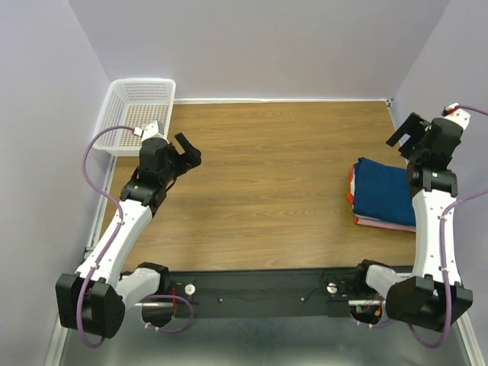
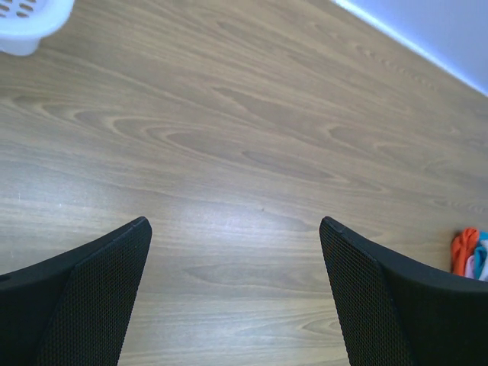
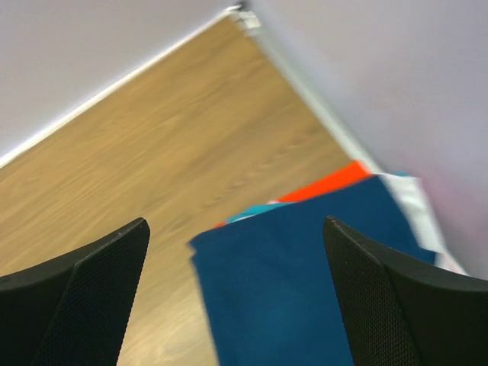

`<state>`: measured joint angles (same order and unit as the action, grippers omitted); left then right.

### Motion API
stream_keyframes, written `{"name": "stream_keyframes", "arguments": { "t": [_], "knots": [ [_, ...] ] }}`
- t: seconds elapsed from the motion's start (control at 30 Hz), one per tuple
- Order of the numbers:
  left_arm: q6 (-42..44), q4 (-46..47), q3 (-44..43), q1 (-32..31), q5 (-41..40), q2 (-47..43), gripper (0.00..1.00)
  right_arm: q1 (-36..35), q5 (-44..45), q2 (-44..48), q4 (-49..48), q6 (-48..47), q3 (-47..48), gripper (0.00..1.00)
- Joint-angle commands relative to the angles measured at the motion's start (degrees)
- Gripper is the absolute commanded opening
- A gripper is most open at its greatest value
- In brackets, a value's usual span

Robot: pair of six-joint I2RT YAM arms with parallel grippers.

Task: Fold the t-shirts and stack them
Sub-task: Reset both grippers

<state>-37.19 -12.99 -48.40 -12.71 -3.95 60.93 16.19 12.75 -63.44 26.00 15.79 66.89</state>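
Observation:
A folded dark teal-blue tee lies on top of a stack at the table's right side, with orange-red and pink edges showing under it. In the right wrist view the blue tee fills the lower middle, with an orange-red edge behind it. My right gripper is open and empty, raised above the stack's far right. My left gripper is open and empty over the bare table at the left. The stack's edge shows at the right of the left wrist view. The Mickey print is hidden.
A white mesh basket stands at the back left corner, and its rim shows in the left wrist view. Lilac walls close the table on the left, back and right. The wooden tabletop stretches between the arms.

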Motion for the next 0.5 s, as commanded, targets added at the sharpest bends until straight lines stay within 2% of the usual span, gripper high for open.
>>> {"name": "stream_keyframes", "arguments": {
  "t": [0.0, 0.1, 0.23, 0.33, 0.47],
  "knots": [
    [-2.2, -5.5, -2.2, 0.4, -4.6, -2.4, 0.98, 0.1, -19.8, 4.0, -11.0, 0.0, -6.8, 1.00],
    [-2.7, -7.7, -3.2, 0.4, -6.7, -3.3, 0.98, 0.1, -23.5, 5.3, -12.8, 1.5, -9.8, 1.00],
    [-3.4, -9.8, -5.4, 0.4, -8.8, -3.3, 0.98, -1.3, -32.8, 7.4, -16.5, 4.6, -15.2, 1.00],
    [-4.2, -11.3, -7.0, 0.4, -9.0, -3.3, 0.98, -4.6, -30.3, 7.6, -16.7, 3.6, -17.8, 1.00],
    [-4.4, -12.4, -7.8, 0.4, -10.6, -3.6, 0.98, -12.2, -26.5, 6.9, -18.3, 3.5, -21.6, 1.00]
  ]
}}
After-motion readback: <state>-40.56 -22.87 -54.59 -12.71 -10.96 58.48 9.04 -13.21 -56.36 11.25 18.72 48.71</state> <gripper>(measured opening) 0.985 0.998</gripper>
